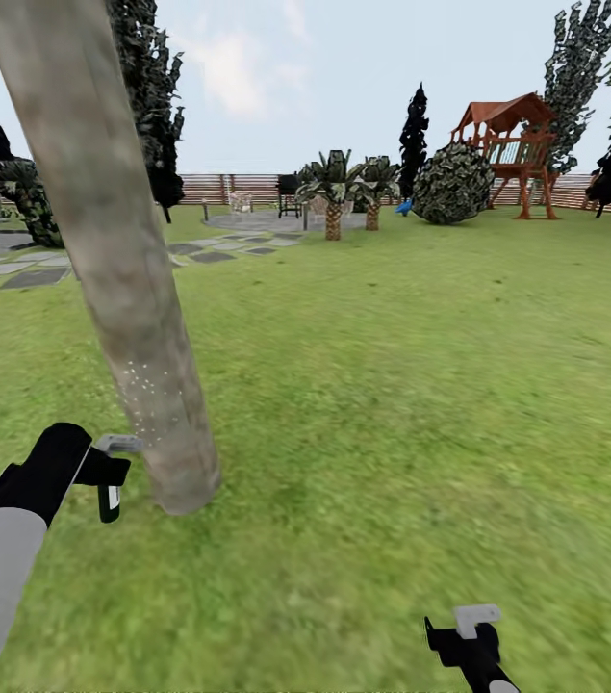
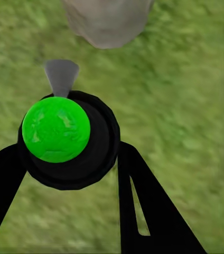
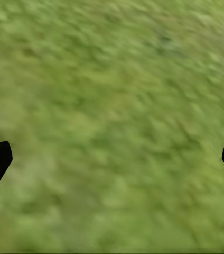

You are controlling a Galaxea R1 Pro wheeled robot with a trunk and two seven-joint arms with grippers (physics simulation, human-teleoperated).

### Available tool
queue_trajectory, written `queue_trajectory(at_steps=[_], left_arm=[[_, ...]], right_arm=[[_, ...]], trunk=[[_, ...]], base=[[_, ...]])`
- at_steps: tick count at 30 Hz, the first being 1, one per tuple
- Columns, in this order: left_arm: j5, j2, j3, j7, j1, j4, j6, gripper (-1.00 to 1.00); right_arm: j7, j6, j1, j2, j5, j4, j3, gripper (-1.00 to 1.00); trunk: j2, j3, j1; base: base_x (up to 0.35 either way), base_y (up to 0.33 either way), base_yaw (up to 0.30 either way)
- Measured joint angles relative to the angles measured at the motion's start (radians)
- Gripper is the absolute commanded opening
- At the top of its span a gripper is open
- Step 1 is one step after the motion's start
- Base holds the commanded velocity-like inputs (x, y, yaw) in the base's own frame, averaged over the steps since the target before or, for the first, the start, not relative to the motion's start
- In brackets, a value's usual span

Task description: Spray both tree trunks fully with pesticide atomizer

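One tree trunk (image 1: 113, 250), thick, beige-grey and blotchy, rises at the left of the head view and leans out of the top of the frame. White spray specks (image 1: 146, 390) dot its lower bark. Its base (image 2: 108, 21) stands in the grass just ahead of the left wrist camera. The pesticide atomizer (image 2: 56, 129) has a round black body, a bright green cap and a grey nozzle (image 2: 62, 76) aimed at that base. My left gripper (image 1: 105, 476) (image 2: 70, 159) is shut on it, just left of the trunk's foot. Low over bare lawn, my right gripper (image 1: 464, 640) (image 3: 112, 159) is open and holds nothing.
Lawn stretches ahead and to the right. Far back are two short palms (image 1: 333, 197), a round shrub (image 1: 452, 183), a red wooden playset (image 1: 512, 144), dark conifers (image 1: 413, 130) and a slat fence (image 1: 218, 188). Grey stepping stones (image 1: 31, 279) and paving (image 1: 267, 221) lie at the left rear.
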Motion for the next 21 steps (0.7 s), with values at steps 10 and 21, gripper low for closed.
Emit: queue_trajectory(at_steps=[10, 21], left_arm=[[-0.001, 0.0, 0.041, 0.001, 0.0, 0.001, -0.003, -1.0], [0.002, -0.003, 0.043, 0.039, 0.012, 0.105, -0.076, -1.0]], right_arm=[[0.0, -0.001, 0.0, 0.002, 0.0, 0.0, 0.0, 1.0], [-0.001, 0.0, 0.0, 0.0, 0.0, 0.0, 0.0, 1.0]], trunk=[[0.0, 0.0, 0.0], [0.0, 0.0, 0.0]], base=[[-0.001, -0.277, 0.149], [0.024, -0.274, 0.171]])
